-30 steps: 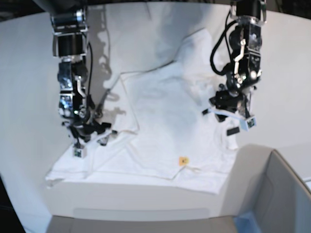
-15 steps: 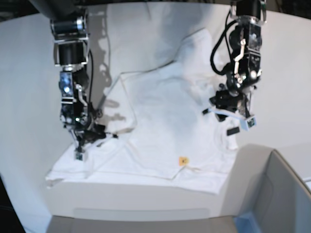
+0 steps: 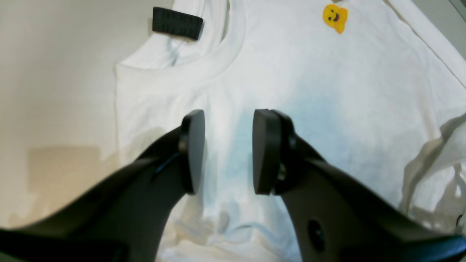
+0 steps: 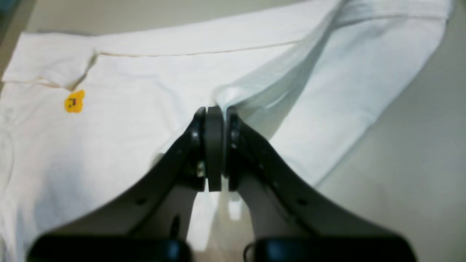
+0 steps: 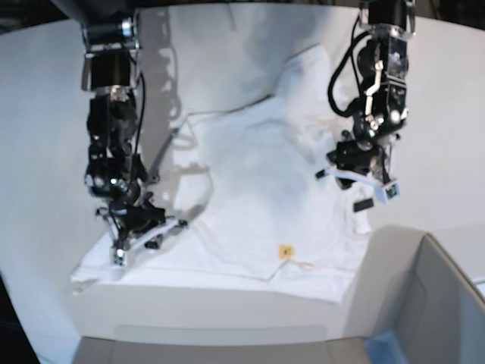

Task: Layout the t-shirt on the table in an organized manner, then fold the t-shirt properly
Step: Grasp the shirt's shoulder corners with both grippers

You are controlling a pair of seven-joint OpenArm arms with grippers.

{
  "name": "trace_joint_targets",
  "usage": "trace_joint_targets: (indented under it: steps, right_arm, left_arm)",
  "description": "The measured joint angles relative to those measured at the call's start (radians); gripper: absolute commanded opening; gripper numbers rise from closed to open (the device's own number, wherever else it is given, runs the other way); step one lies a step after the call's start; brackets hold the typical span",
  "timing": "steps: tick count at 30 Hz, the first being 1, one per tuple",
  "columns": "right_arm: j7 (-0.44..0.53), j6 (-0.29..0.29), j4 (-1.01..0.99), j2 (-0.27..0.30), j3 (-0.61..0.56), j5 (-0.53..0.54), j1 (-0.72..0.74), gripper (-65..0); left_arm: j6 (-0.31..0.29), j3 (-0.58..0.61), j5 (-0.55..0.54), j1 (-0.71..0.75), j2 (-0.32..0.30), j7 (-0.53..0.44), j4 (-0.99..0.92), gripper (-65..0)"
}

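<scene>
Right wrist view: your right gripper [image 4: 222,145] pinches a raised ridge of the t-shirt [image 4: 120,134] on the table [image 4: 407,174], presumably to straighten it; your left gripper [image 3: 228,153] stands spread above the cloth.

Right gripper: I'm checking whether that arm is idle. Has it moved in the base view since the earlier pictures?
Yes. The right gripper is lower in the base view, closer to the grey box.
</scene>
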Motion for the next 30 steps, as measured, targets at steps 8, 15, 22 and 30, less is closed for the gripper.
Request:
trace_joint_targets:
  steps: [8,15,22,30]
  right_arm:
    - [-0.112,0.000,0.270,0.025,0.069,0.002,-0.154,-65.0]
    - [-0.224,-0.005,0.459,0.030,0.212,-0.005,-0.276,-65.0]
    - [-0.266,0.008,0.481,0.033,0.320,-0.010,-0.370,-65.0]
    - [-0.265,0.013,0.481,0.122,0.345,0.103,-0.453,-65.0]
  left_arm:
    - [0.003,-0.001,0.004,0.084,0.021,0.091,0.102,-42.1]
    - [-0.002,-0.008,0.006,0.194,0.085,0.113,0.150,-42.1]
    - [-0.003,-0.008,0.000,0.313,0.138,0.098,0.151,-42.0]
    - [0.005,-0.008,0.003,0.388,0.132,-0.002,0.151,-39.4]
